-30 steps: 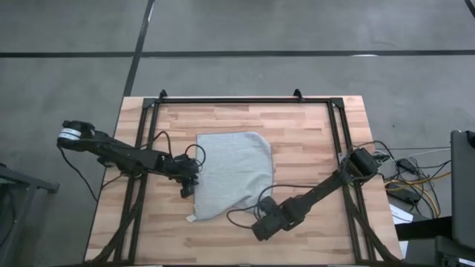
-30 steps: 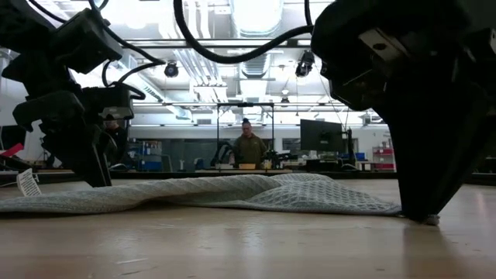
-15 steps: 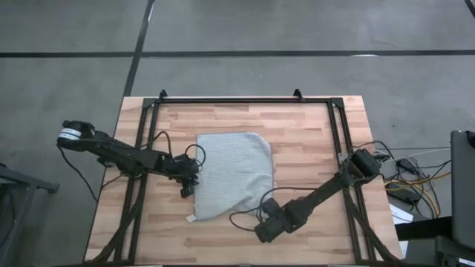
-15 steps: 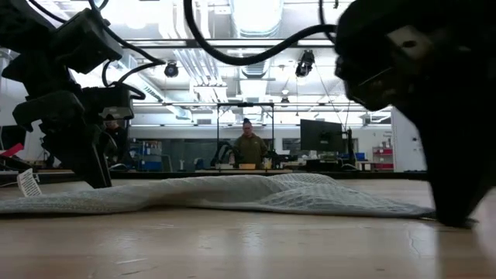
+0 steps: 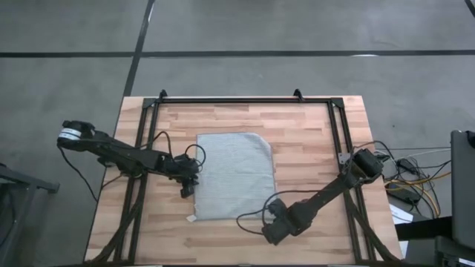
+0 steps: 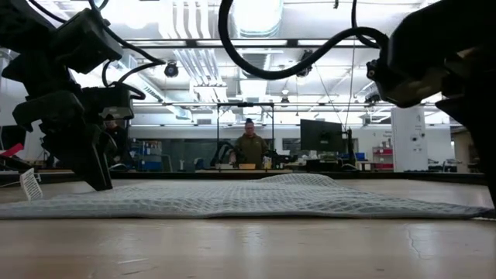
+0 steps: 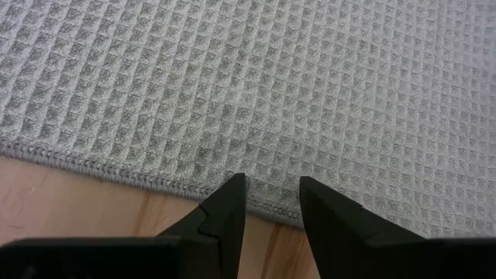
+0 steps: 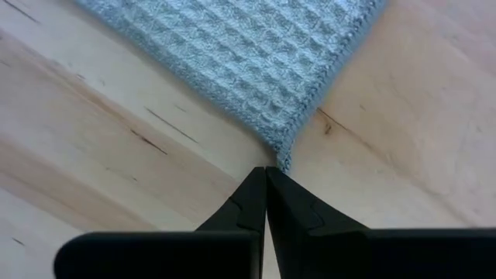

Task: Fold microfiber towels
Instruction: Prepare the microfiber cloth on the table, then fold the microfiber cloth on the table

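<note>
Pinching the microfiber towel (image 5: 236, 176) corner, the right pincer (image 8: 266, 180) is closed; left pincer (image 7: 267, 194), apart, is straddling the edge. Next probably lifting, folding.

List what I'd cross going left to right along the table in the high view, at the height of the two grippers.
Bare wooden table → left gripper, open at the towel's left edge → grey-green towel → right gripper, shut on the towel's near right corner → table frame rail.

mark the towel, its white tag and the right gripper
towel (image 5: 236, 174), high view, middle of the cloth
white tag (image 6: 29, 184), low view, middle of the tag
right gripper (image 8: 266, 177), right wrist view, shut fingertips on the towel's corner
</note>
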`<state>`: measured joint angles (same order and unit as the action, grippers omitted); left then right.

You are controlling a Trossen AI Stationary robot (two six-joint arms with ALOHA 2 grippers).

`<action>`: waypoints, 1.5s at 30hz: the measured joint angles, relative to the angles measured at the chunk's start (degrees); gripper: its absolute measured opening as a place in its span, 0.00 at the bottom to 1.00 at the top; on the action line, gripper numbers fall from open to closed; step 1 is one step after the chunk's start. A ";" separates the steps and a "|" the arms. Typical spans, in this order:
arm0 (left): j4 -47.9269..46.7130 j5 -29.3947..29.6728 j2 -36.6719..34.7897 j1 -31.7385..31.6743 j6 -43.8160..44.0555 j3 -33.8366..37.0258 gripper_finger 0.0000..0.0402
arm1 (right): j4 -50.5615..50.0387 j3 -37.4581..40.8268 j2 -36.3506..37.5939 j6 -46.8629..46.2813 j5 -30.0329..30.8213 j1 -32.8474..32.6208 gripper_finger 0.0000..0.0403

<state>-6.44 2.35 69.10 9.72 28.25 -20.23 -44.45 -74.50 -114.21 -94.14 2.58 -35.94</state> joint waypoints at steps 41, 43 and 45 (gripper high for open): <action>-14.60 0.37 0.04 -0.02 -3.85 -11.31 0.35 | 1.11 -0.04 2.01 10.77 11.15 2.29 0.02; -14.70 0.73 0.04 -0.06 -5.38 -12.47 0.35 | 1.11 -0.04 2.07 12.05 11.14 3.19 0.02; -14.66 0.81 0.04 -0.11 -6.82 -13.61 0.35 | 1.09 -0.04 2.19 13.11 11.14 4.06 0.02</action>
<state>-21.09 3.16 69.14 9.61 21.43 -33.84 -43.35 -74.54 -112.02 -81.02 13.72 -31.88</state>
